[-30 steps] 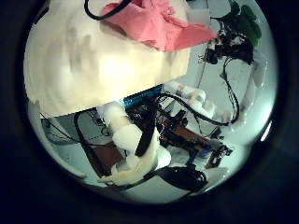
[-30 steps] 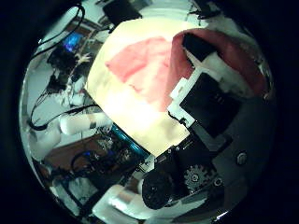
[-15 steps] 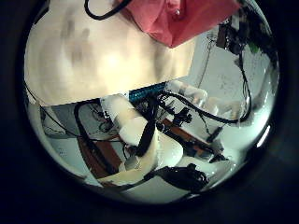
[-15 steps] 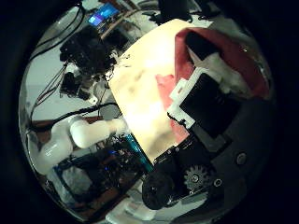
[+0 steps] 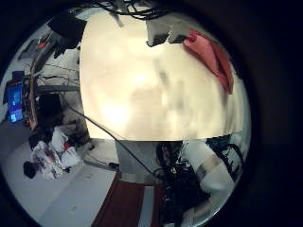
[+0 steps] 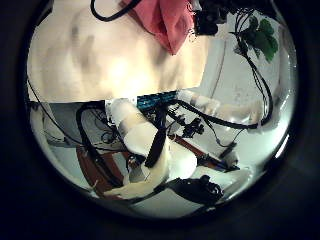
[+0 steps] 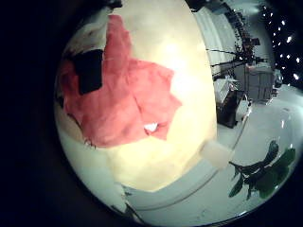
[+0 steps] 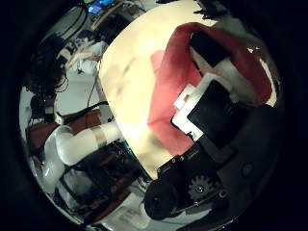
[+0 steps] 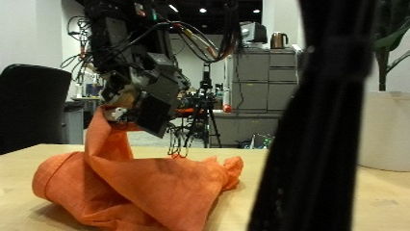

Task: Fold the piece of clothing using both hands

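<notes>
Wooden table (image 9: 26, 159), orange-red garment (image 9: 141, 188) heaped on it in loose folds. One corner is drawn up off the heap into a hand (image 9: 139, 91) hanging above; fingers curled, pinching the cloth. Which hand cannot be told from the outside view. Right palm views: garment (image 7: 118, 95) close under that palm, spread on the table (image 7: 204, 104); the right hand's fingers (image 8: 217, 101) lie against the cloth. Left palm views: garment (image 5: 210, 55) lies close by; left hand's state cannot be told.
</notes>
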Robot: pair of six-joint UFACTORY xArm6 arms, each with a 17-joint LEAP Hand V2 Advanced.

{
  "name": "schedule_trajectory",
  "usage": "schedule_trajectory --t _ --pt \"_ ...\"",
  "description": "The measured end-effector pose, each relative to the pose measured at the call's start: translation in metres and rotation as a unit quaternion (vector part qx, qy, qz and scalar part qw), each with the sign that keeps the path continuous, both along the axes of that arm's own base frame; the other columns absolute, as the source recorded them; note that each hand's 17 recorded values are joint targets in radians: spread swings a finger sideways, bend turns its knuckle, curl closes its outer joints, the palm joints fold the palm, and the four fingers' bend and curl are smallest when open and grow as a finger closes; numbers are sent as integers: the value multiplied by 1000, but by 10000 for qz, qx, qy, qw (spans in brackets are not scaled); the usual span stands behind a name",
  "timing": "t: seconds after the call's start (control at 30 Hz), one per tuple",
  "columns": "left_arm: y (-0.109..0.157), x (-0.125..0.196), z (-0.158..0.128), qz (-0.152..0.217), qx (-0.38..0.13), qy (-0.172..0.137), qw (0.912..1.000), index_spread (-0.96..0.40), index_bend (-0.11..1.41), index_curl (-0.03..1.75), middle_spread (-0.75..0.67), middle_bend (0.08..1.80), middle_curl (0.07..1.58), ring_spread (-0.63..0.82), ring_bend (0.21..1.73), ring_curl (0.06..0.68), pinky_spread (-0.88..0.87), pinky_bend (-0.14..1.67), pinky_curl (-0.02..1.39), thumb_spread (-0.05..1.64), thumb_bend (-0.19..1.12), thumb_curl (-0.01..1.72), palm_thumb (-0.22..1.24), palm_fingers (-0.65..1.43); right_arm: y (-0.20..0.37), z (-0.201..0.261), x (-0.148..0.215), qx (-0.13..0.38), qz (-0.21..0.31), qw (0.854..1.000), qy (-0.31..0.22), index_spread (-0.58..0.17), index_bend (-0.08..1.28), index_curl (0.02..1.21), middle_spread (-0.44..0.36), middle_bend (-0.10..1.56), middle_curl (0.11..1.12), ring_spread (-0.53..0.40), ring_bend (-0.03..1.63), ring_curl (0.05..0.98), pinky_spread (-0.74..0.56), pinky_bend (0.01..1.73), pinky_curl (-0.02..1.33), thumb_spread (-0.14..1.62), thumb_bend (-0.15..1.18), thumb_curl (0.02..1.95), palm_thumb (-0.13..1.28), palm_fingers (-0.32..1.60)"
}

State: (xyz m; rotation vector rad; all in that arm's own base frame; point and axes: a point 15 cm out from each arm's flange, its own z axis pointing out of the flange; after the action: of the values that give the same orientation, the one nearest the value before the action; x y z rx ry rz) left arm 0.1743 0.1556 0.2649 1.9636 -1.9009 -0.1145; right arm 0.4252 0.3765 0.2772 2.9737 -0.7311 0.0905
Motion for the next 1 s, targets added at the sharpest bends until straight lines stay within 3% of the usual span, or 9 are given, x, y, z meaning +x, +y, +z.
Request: schedule_trajectory --t 0.07,0.1,0.17,0.2,0.27,0.4,0.63,0.8,1.0 --pt "-5 0 -2 -10 -35 -8 10000 131 131 193 421 182 266 614 378 227 527 294 319 1043 -24 288 229 -70 -4 11 3 133 -10 9999 0 -302 675 764 -146 1030 656 -263 1338 676 -447 1052 902 1159 -18 882 863 458" --pt "-7 0 -3 -12 -49 -4 10000 131 132 193 421 182 266 614 379 227 527 294 319 1042 -24 288 229 -70 -5 19 3 225 12 9997 -12 -302 542 728 -137 963 639 -267 1355 682 -436 1035 897 1158 -20 866 857 247" --pt "-7 3 -5 -27 -44 -1 10000 131 132 193 421 182 266 611 379 227 527 294 319 1042 -24 288 229 -71 -9 41 3 395 54 9992 -99 -354 333 608 -90 814 573 -231 1267 643 -325 963 865 1142 -25 836 851 -102" --pt "-7 3 -4 -34 -32 -12 10000 131 132 193 421 182 266 611 379 227 527 294 319 1042 -24 288 229 -71 -11 49 3 442 75 9989 -142 -388 269 546 -55 691 517 -175 1131 585 -232 958 844 1136 -22 824 853 -219" --pt "-11 6 -3 -94 -33 -14 9999 130 130 193 421 184 267 609 382 228 527 293 319 1041 -24 288 229 -69 -21 77 3 585 136 9978 -288 -430 183 465 0 529 449 -67 976 516 -79 932 799 1123 -24 798 847 -226" --pt "-21 14 0 -230 -2 -33 9997 130 130 193 420 186 269 608 383 230 527 293 318 1041 -24 288 229 -69 -54 140 2 981 -12 9935 -578 -467 141 383 46 379 380 82 780 410 165 834 721 1111 -22 749 829 -156" --pt "-36 17 21 -445 32 -153 9989 129 130 193 427 185 271 607 383 231 527 293 318 1041 -24 288 229 -69 -169 215 -26 954 -887 9896 -609 -449 156 316 69 296 344 177 625 324 375 625 572 1097 -15 696 853 -86" --pt "-62 16 41 -677 87 -182 9975 129 134 194 425 186 272 606 381 230 527 291 318 1044 -23 288 230 -66 -251 217 -69 652 -1623 9842 -261 -440 146 288 69 258 333 195 539 285 404 517 488 1082 -17 671 868 -54" --pt "-101 16 56 -864 355 -229 9954 128 137 201 421 188 276 606 377 229 522 288 317 1048 -24 288 230 -54 -314 167 -113 266 -2118 9769 58 -427 148 264 63 232 327 200 497 264 417 480 437 1075 -22 637 843 -8"
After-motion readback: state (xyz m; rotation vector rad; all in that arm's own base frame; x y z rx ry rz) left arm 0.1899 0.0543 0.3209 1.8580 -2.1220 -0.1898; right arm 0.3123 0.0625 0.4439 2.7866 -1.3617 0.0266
